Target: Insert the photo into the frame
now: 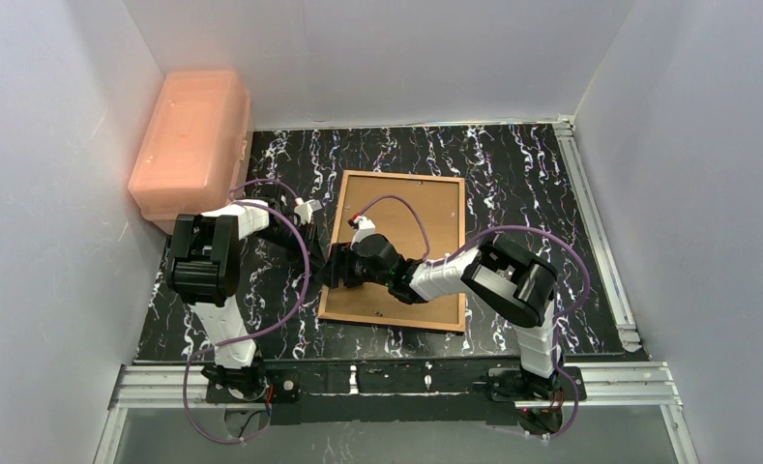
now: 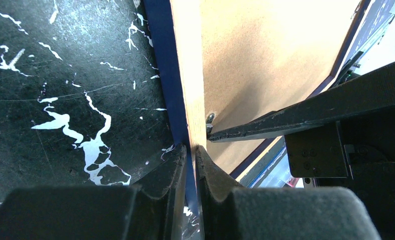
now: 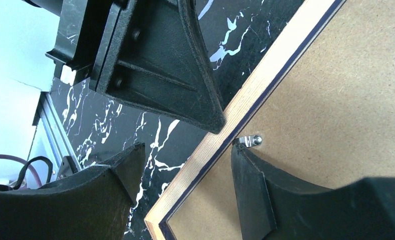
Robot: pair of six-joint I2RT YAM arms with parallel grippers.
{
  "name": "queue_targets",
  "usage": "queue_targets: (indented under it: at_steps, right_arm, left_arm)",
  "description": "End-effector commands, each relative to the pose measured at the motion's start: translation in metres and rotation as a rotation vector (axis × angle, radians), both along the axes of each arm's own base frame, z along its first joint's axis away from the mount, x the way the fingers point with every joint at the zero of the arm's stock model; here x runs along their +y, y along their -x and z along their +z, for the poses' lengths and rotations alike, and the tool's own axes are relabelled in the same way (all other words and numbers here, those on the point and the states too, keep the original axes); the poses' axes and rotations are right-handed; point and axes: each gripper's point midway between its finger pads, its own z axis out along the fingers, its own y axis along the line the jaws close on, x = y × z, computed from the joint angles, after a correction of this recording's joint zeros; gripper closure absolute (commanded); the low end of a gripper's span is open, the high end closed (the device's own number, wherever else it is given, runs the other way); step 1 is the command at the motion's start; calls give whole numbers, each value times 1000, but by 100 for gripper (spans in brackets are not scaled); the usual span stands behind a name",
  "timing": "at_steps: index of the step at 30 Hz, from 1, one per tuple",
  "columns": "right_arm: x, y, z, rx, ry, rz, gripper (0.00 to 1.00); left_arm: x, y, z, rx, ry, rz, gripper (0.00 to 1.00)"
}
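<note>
The frame [image 1: 401, 177] lies face down on the black marbled table, its light wood rear edges around a brown backing board [image 1: 411, 242]. My left gripper [image 2: 191, 149] is shut on the frame's left rim [image 2: 190, 75], where the navy border shows beside the wood. My right gripper [image 3: 185, 155] is open and straddles that same rim. One of its fingertips [image 3: 241, 152] touches a small metal tab [image 3: 250, 140] on the backing board. In the top view both grippers meet at the frame's left edge [image 1: 337, 266]. The photo is hidden.
An orange plastic box [image 1: 191, 135] sits at the back left against the wall. Aluminium rails [image 1: 595, 222] run along the right side and front of the table. White walls close in three sides. Purple cables loop over both arms.
</note>
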Motion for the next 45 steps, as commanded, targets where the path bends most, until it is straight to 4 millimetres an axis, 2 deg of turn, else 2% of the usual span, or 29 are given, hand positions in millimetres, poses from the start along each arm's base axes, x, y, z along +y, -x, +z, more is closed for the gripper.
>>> queue_targets:
  at_steps: [1,27,30,35,37,39,45]
  right_arm:
    - [12,-7,14,-44,-40,4,28]
    - [17,-11,14,-64,-42,13,29]
    - [16,-11,23,-73,-54,14,29]
    - [1,-8,50,-97,-71,15,29]
    - [-6,-4,55,-98,-72,15,29]
    - [-10,4,55,-81,-75,38,29]
    - [-16,6,33,-37,-44,18,29]
  left_arm:
    - [4,4,-3,-26,-33,-17,91]
    - [4,2,4,-37,-33,-20,92]
    - [4,2,3,-34,-37,-20,92]
    - [6,1,5,-46,-48,-24,92]
    - [6,1,7,-52,-50,-25,92]
    - [6,1,7,-52,-49,-24,93]
    - [5,0,8,-49,-43,-19,93]
